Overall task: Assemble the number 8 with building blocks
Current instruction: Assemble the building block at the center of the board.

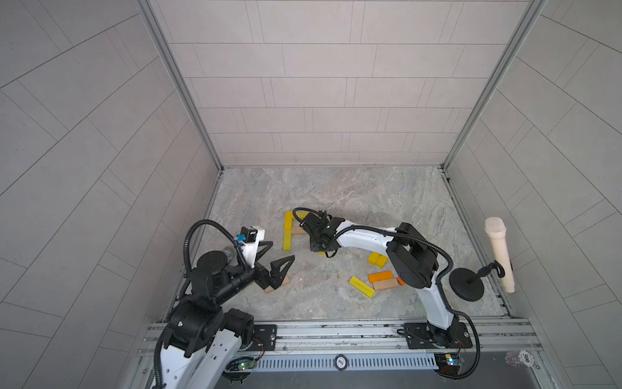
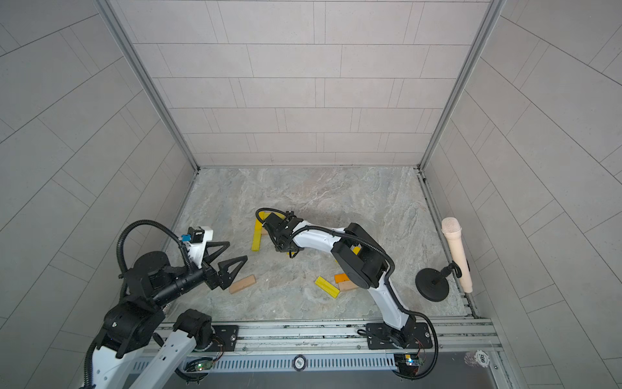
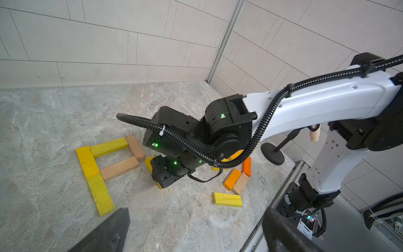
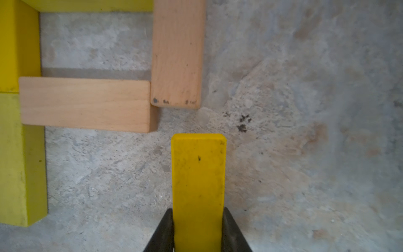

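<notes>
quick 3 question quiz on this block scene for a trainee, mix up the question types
1. True or false: the right gripper is shut on a yellow bar.
2. How many bars already lie in the unfinished figure, not counting any held one? A) three B) five C) seven
3. Fill in: the left gripper holds nothing and its jaws are ____.
Key: 1 true; 2 B; 3 open.

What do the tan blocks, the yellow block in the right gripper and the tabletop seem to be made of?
Tan blocks: bare wood, matte; grain lines show. Held yellow block: probably painted wood, matte coat with dark scuffs. Tabletop: stone or a stone-look sheet, grey veined; cannot tell which.
</notes>
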You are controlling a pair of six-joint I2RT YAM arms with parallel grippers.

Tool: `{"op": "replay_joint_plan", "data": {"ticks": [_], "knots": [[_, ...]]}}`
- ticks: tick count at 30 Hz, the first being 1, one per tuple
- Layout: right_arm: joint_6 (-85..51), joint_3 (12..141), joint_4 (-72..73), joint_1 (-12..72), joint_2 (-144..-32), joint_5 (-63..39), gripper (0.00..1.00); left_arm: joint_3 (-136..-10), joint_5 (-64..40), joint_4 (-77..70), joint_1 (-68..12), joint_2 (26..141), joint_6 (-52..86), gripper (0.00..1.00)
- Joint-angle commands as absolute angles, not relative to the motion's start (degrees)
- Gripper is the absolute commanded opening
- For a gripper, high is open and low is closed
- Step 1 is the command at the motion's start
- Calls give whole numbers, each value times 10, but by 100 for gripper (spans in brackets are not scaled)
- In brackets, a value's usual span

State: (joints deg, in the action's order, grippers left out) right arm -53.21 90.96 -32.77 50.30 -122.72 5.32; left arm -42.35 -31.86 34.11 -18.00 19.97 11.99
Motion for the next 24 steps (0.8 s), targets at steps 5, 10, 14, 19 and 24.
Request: {"op": "replay_joint_plan", "data": {"ticks": [5, 10, 14, 19, 24], "knots": [[-549, 916, -325, 496, -1240, 43, 43, -423, -323, 343, -176, 199, 112, 100], [-556, 899, -295, 494, -1230, 30, 46, -423, -324, 342, -176, 200, 112, 100], [-563, 872, -275, 492, -1214, 24, 46, -424, -325, 343, -176, 199, 111, 100], [-570, 851, -264, 492, -1201, 24, 43, -423, -326, 343, -176, 197, 111, 100], [-580, 853, -264, 491, -1206, 26, 37, -423, -326, 343, -176, 198, 111, 100]]}}
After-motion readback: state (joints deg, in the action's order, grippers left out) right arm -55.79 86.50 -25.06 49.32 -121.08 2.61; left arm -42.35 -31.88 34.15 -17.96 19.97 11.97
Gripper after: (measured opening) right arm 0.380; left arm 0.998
